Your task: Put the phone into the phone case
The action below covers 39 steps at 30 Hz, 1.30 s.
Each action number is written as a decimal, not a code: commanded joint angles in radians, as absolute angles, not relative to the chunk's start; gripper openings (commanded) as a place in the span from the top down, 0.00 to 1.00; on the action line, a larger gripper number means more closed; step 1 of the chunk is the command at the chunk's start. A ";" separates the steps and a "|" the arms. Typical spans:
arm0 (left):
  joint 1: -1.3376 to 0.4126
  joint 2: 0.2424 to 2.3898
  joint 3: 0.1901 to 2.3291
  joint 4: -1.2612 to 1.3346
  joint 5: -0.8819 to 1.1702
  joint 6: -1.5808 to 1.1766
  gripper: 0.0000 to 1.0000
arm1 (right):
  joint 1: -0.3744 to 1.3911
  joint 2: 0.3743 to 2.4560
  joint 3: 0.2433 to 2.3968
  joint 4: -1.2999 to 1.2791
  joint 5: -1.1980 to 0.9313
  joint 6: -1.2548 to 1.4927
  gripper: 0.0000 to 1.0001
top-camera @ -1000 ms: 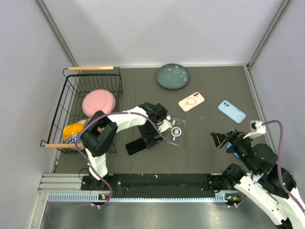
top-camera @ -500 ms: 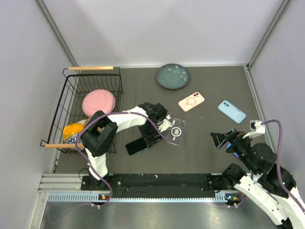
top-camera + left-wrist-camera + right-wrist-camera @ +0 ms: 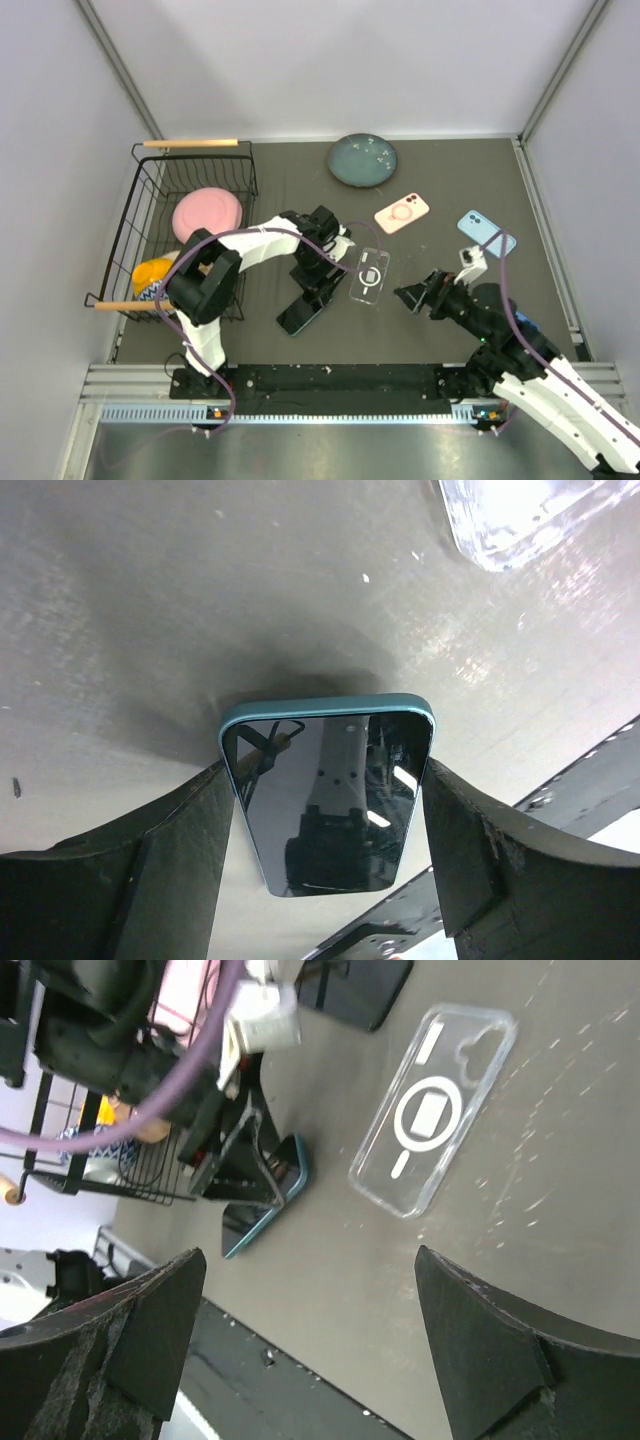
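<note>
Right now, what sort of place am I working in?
Most likely a lab test cell, not a home: plain grey walls box in a dark table, a metal rail runs along its near edge, and a phone, a clear case and a wire basket look laid out as props.

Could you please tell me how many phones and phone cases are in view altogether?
6: a teal phone held in the left gripper, a clear case beside it, a pink one and a blue one farther back, a black one behind the left gripper and a second blue one partly under the right arm. The arms may hide others.
</note>
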<state>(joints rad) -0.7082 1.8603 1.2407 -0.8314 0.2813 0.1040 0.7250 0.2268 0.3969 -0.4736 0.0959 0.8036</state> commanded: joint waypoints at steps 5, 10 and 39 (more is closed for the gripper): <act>-0.641 1.793 1.184 -0.632 0.497 -0.118 0.67 | 0.753 0.484 0.215 0.082 -0.081 1.017 0.23; -0.640 1.796 1.158 -0.571 0.485 -0.205 0.68 | 0.856 0.607 0.199 0.173 0.058 1.063 0.29; -0.640 1.683 0.925 -0.187 0.460 -0.615 0.69 | 1.066 1.339 0.456 0.299 0.189 1.158 0.60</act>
<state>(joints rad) -0.6369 1.7157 0.9455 -0.2409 0.4801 -0.5640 1.0519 1.3098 0.4164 0.3088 0.1692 1.1496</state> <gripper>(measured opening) 0.744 0.431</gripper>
